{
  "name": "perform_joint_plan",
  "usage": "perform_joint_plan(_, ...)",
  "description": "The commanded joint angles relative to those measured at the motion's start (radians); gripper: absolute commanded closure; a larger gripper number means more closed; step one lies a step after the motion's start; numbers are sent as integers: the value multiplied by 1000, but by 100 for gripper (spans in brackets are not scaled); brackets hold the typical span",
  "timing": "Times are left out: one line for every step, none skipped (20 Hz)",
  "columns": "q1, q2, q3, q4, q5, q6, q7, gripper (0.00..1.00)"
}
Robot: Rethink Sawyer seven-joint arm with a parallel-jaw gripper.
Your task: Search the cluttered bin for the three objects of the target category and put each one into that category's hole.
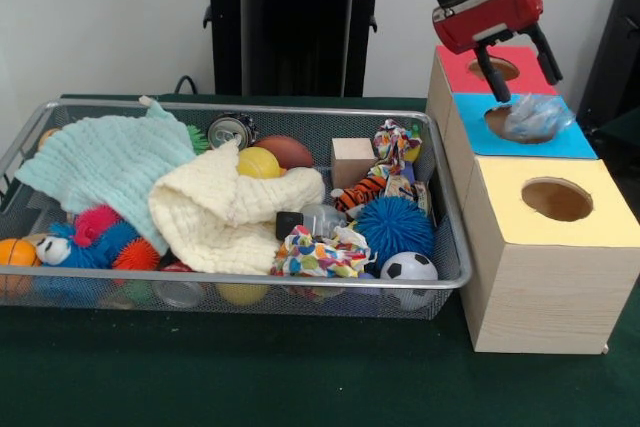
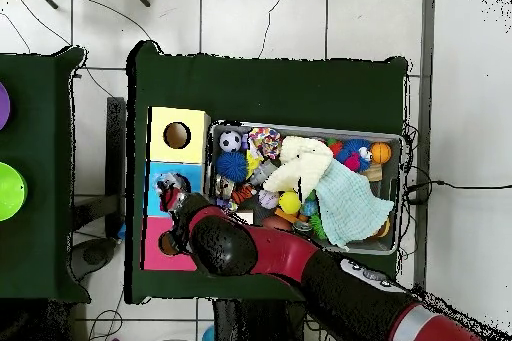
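The wire mesh bin [image 1: 452, 247] holds a heap of toys and cloths; it also shows in the overhead view [image 2: 306, 129]. To its right stand three boxes with round holes: red [image 1: 457, 69], blue [image 1: 570, 142] and yellow [image 1: 590, 232]. A crumpled clear plastic item [image 1: 537, 117] lies in the blue box's hole. My gripper [image 1: 520, 72] hangs just above it, open, its jaws spread and apart from the plastic. In the overhead view the gripper [image 2: 181, 204] is over the blue box [image 2: 157, 179], and the plastic [image 2: 168, 183] shows in the hole.
The bin holds a mint cloth [image 1: 110, 162], a cream cloth [image 1: 225, 212], a blue spiky ball [image 1: 393, 229], a small football [image 1: 408, 269], a wooden block [image 1: 352, 159], a can [image 1: 231, 130] and a yellow ball [image 1: 258, 163]. The table is covered in green cloth [image 1: 300, 367].
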Motion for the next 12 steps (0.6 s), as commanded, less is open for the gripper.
perform_joint_plan(5, -10, -38, -78, 32, 91, 149, 0)
perform_joint_plan(4, -9, -37, -77, 29, 88, 149, 0)
perform_joint_plan(4, -8, -36, -77, 26, 84, 149, 0)
perform_joint_plan(5, -8, -37, -78, 24, 81, 148, 0)
perform_joint_plan(5, -8, -38, -78, 22, 78, 147, 0)
perform_joint_plan(8, -9, -40, -79, 22, 74, 148, 0)
perform_joint_plan(12, -9, -43, -81, 24, 76, 148, 0)
perform_joint_plan(14, -11, -46, -83, 29, 88, 146, 0)
perform_joint_plan(16, -13, -49, -86, 35, 100, 143, 0)
perform_joint_plan(16, -16, -50, -88, 38, 108, 141, 0)
perform_joint_plan(17, -20, -52, -89, 40, 117, 139, 0)
perform_joint_plan(19, -21, -55, -90, 40, 119, 137, 0)
